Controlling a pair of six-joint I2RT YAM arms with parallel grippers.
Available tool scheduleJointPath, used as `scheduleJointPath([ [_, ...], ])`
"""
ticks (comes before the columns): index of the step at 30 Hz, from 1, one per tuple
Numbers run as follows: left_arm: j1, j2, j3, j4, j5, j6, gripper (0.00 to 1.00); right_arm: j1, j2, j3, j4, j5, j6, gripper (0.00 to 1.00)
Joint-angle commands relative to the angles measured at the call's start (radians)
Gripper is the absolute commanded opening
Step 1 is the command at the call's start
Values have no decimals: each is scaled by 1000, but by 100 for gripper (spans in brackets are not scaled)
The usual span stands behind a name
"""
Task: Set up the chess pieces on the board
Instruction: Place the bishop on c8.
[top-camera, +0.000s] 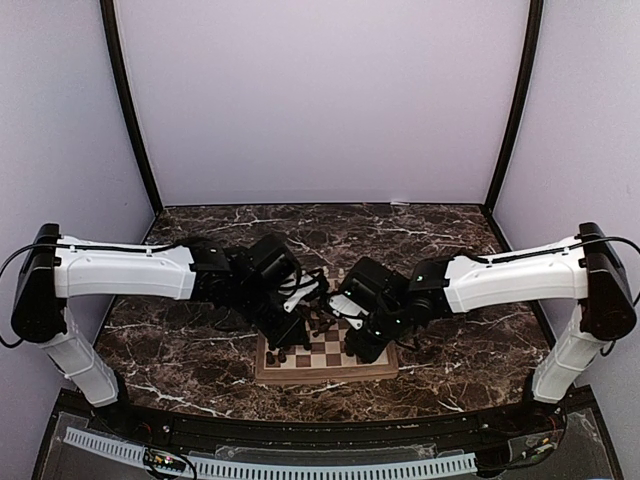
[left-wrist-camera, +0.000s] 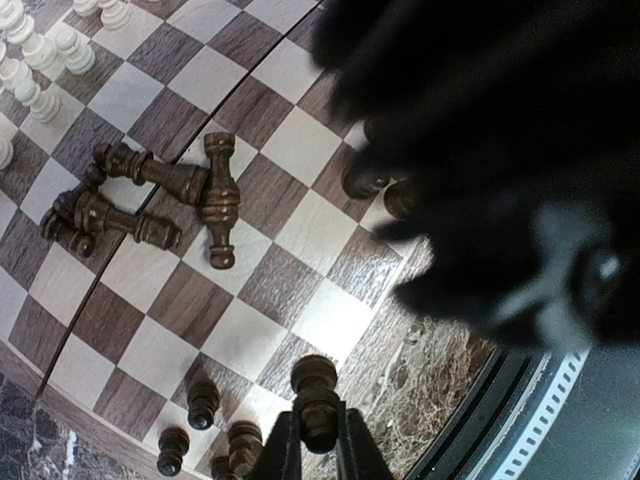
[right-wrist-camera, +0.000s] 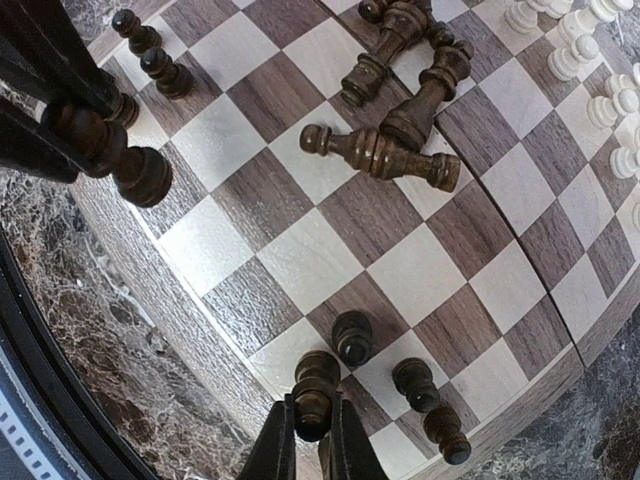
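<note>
Dark marble table (top-camera: 470, 370) holds the board (top-camera: 325, 360) near its six o'clock edge. My left gripper (left-wrist-camera: 318, 430) is pinched on a dark piece (left-wrist-camera: 316, 385). My right gripper (right-wrist-camera: 312, 430) is pinched on a second dark piece (right-wrist-camera: 316, 385). Both hang over the near rows, so I think I am filling the dark side. A pile (left-wrist-camera: 150, 200) of fallen dark ones lies at one o'clock from my left gripper. Next I should lower each piece straight onto a free square. I must miss the standing ones (right-wrist-camera: 415, 383) at two o'clock from my right gripper, then let go.
</note>
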Motion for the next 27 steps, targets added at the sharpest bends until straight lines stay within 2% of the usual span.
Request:
scheduleJointPath([
  [1,-5,-73,-59,19,-18,-62,12,-7,-49,-18,35,-1,1,7],
  [11,-5,-115,-69,9,-105,-95,11,-21,-25,-19,47,-49,-17,8],
  [16,-5,-114,-67,4,-119,-105,11,-27,11,-4,33,-98,-36,8],
  [27,-4,-124,-73,9,-135,-110,11,-28,35,21,2,-97,-48,9],
])
